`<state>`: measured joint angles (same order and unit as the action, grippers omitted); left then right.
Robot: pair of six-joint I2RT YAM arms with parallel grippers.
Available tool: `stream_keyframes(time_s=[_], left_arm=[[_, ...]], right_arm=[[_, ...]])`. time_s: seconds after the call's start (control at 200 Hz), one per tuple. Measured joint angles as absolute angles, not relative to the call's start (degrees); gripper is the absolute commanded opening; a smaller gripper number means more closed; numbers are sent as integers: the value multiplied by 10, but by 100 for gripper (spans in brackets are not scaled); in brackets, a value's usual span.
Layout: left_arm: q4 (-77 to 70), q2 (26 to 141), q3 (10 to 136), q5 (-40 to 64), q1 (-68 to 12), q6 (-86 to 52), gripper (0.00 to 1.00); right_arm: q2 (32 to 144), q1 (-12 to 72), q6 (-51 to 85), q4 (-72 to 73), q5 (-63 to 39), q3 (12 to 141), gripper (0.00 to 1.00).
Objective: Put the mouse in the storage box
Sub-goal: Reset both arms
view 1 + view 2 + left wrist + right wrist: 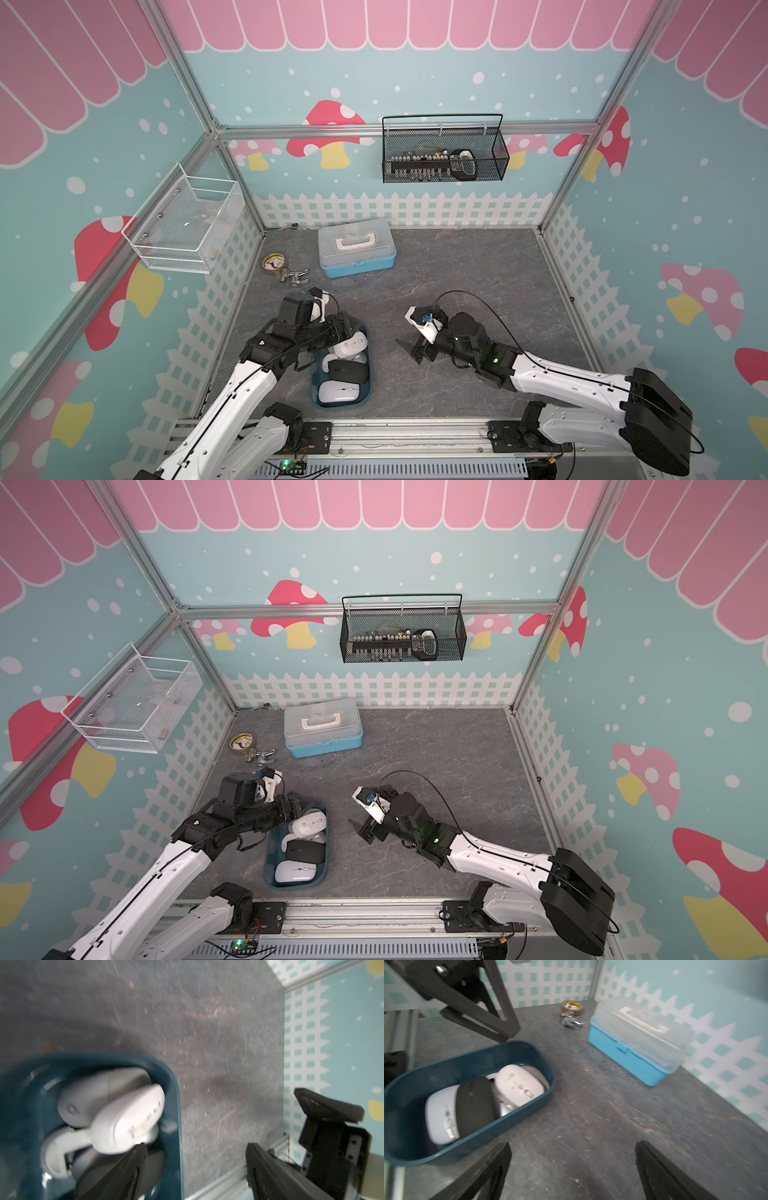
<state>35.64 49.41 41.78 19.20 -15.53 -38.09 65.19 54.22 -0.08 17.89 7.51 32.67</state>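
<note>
While our left end effector [196,1147] gapes empty over the storage box [508,1124] near the bench's [457,270] front edge, the mouse [352,345] lies inside. Our right end effector [573,1144] is open too.

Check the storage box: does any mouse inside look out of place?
Yes. The white mouse at the far end lies tilted, piled on other mice by the storage box wall; the black mouse overlaps another.
</note>
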Motion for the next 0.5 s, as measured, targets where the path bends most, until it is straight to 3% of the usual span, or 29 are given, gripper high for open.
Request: stream_keyframes(time_s=[0.075,0.16,0.36,0.5], left_arm=[[307,498,421,143,-130,-362,95],[242,491,418,72,-99,-334,99],[31,417,303,-103,-50,-280,99],[-111,401,172,-162,-44,-243,99]], right_arm=[[627,528,4,179,162,326,99],[596,485,17,181,242,320,99],[541,317,88,200,352,251,99],[549,269,78,266,415,153,99]])
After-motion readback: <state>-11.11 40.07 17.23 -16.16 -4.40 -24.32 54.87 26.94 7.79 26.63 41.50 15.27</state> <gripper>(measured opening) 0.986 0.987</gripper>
